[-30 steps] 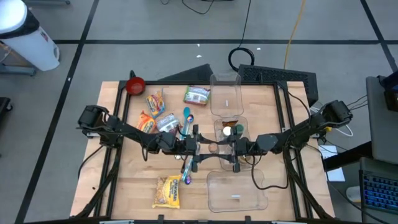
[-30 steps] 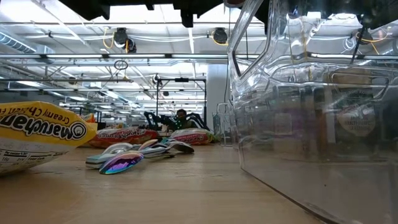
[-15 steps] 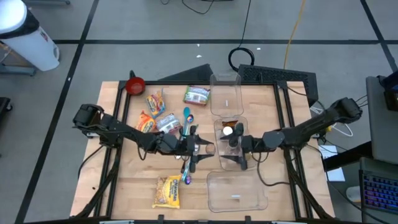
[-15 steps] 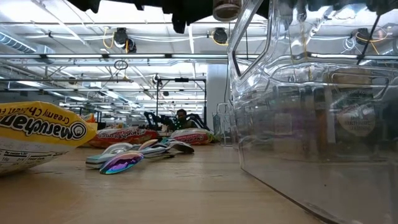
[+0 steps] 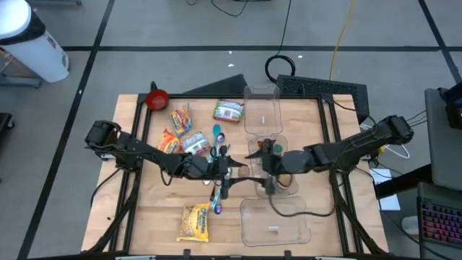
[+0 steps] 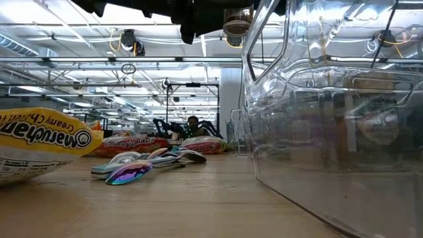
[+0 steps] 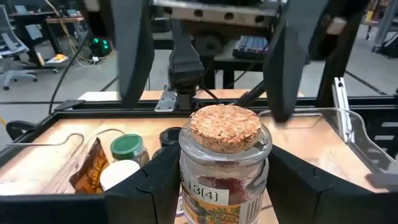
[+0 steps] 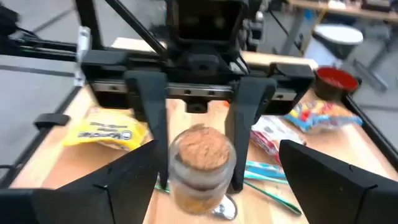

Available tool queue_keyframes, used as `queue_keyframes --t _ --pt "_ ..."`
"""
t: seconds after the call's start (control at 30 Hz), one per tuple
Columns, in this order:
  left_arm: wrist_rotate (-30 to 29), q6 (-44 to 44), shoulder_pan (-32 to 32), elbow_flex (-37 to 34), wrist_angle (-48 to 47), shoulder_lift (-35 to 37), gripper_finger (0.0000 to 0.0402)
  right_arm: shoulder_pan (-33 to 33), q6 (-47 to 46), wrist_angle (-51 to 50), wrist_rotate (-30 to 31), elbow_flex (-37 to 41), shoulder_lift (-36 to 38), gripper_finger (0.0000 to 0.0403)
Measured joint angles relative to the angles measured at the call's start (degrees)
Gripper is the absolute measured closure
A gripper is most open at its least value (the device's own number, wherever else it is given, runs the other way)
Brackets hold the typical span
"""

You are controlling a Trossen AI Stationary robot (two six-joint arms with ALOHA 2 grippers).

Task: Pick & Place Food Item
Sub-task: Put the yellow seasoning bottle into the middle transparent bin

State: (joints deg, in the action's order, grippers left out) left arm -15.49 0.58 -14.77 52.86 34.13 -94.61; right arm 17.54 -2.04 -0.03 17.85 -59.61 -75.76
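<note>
A glass jar (image 7: 222, 163) with a cork stopper (image 8: 200, 148) and a printed label hangs above the middle of the table. My left gripper (image 5: 244, 171) is shut on it. It also shows at the top of the low view as jar (image 6: 236, 22). My right gripper (image 5: 266, 160) stands open just to the jar's right and a little higher. Its own fingers (image 8: 132, 180) are spread wide, short of the jar. Right below them stands the middle clear bin (image 5: 283, 186), which holds a green-lidded jar (image 7: 127, 147), a white lid and a brown packet (image 7: 89, 169). My left gripper pinches the jar's glass body (image 7: 186, 186) between its two fingers, one on each side, below the cork. The fingers (image 8: 153, 118) come level from the table's left. The jar stands upright in the hold, lifted clear of the table.
Another clear bin (image 5: 262, 108) stands at the far edge and a third clear bin (image 5: 273, 220) at the near edge. A yellow noodle packet (image 5: 193, 222), spoons (image 5: 217, 136), snack packets (image 5: 177, 130) and a red bowl (image 5: 157, 99) lie on the left half.
My right gripper has opened and let go of the jar, then risen and tipped up toward level, staying just right of it. My left gripper keeps the jar upright and in place, with only its wrist tipping a little.
</note>
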Motion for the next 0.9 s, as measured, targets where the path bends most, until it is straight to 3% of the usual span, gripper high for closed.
queue_keyframes --t 0.3,0.63,0.77,0.9 --pt "0.0 -0.1 0.0 0.0 -1.4 0.0 0.0204 -1.8 -2.1 -1.9 -4.5 -2.6 -3.9 0.0099" --pt "-0.2 -0.2 0.0 0.0 -1.4 0.0 0.0204 -1.8 -3.3 -4.1 -4.6 -2.7 -3.9 0.0238" --pt "-0.2 -0.5 0.0 0.0 -1.4 0.0 0.0203 -1.8 -3.3 -4.4 -4.6 -2.7 -3.9 0.0242" --pt "-0.1 -1.5 0.0 0.0 -1.4 0.0 0.0157 -1.8 -2.6 -4.7 -4.6 -2.7 -3.9 0.0242"
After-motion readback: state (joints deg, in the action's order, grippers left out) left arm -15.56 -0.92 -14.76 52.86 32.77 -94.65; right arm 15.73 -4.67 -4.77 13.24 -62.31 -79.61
